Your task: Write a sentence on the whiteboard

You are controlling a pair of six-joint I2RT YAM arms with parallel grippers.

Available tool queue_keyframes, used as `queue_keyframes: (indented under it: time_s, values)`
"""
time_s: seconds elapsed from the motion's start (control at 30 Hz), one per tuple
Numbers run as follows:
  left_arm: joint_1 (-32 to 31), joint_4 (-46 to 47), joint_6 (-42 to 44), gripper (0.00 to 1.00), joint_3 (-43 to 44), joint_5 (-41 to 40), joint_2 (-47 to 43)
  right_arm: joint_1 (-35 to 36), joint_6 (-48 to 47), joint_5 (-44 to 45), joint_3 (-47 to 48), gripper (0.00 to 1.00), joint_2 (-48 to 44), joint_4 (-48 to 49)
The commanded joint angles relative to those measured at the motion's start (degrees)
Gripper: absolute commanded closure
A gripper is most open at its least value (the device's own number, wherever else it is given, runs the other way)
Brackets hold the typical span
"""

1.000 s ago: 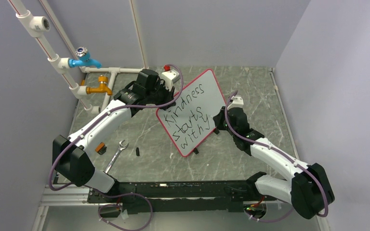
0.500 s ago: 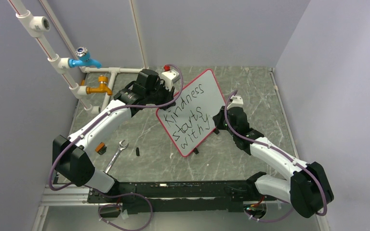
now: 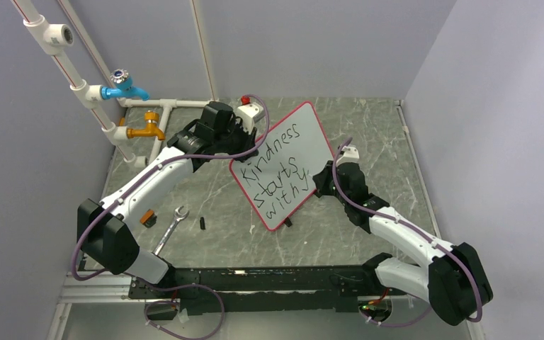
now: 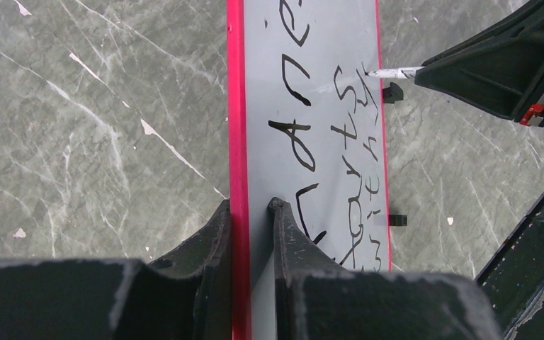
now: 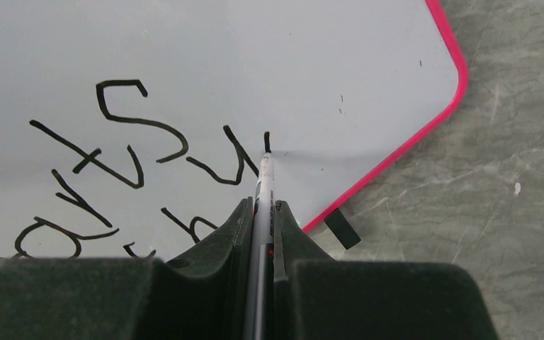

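The whiteboard (image 3: 310, 138) with its red rim stands tilted at the table's middle. My left gripper (image 3: 243, 154) is shut on its left edge, the rim pinched between the fingers (image 4: 249, 205). The sentence (image 3: 278, 170) in black letters reads "Kindness starts with y". My right gripper (image 3: 320, 181) is shut on a white marker (image 5: 263, 185). The marker's tip touches the board (image 5: 368, 71) at a short black stroke just right of the "y". In the left wrist view the marker (image 4: 393, 72) reaches in from the right onto the board (image 4: 262, 106).
A wrench (image 3: 171, 228), a small black piece (image 3: 202, 222) and an orange-and-black item (image 3: 147, 217) lie near the front left. A blue tap (image 3: 124, 86) and a yellow tap (image 3: 147, 129) sit on white pipes at the back left. A black foot (image 5: 342, 228) sticks out under the board.
The right gripper has shifted slightly down along the board's right side, and a small new stroke has appeared after the "y". The left arm and board have not moved.
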Motion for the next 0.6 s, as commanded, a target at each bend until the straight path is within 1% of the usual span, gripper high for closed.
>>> queue_keyframes:
  time_s: [0.0, 0.2, 0.43, 0.57]
  values:
    - [-0.7, -8.6, 7.3, 1.0, -2.4, -8.5, 1.9, 0.1, 1.1, -2.1, -1.4, 1.0, -1.3, 1.5]
    - [-0.7, -8.7, 7.4, 1.0, -2.4, -8.6, 2.0, 0.1, 0.9, 0.5, -1.1, 1.0, -0.7, 0.2]
    - [-0.7, -8.8, 7.3, 1.0, -2.4, -8.4, 2.2, 0.0, -0.1, 4.4, 1.7, 1.0, 2.3, -1.0]
    - [-0.8, -8.8, 7.4, 1.0, -2.4, -8.6, 2.1, -0.3, -0.9, 5.2, 3.5, 1.0, 3.2, -1.1]
